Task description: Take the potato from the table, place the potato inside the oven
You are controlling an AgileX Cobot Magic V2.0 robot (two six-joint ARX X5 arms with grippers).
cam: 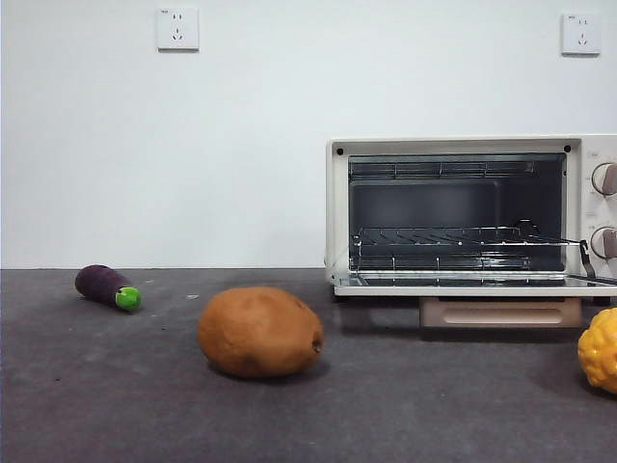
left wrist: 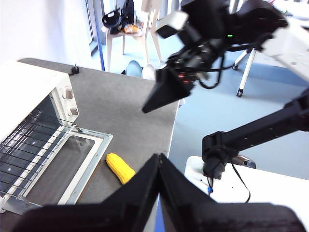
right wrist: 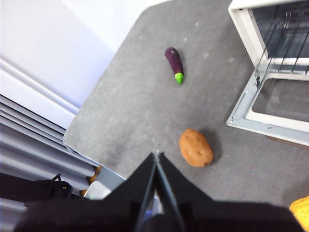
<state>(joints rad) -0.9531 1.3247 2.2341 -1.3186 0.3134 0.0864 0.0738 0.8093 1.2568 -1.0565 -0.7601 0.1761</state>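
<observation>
The large smooth orange-brown oval potato lies on the flat dark grey mottled table, in front of and beside the cream-white toaster oven, whose glass door hangs fully open, wire rack exposed. The right gripper hovers high above the table near the potato, jaws pressed together and empty; the left gripper is likewise closed on nothing. The right one should spread wide, descend, and span the potato's narrow middle, avoiding the purple eggplant.

Plain white wall behind, two wall sockets high up. Pale blue floor; white chair stands beyond the table's far edge.
</observation>
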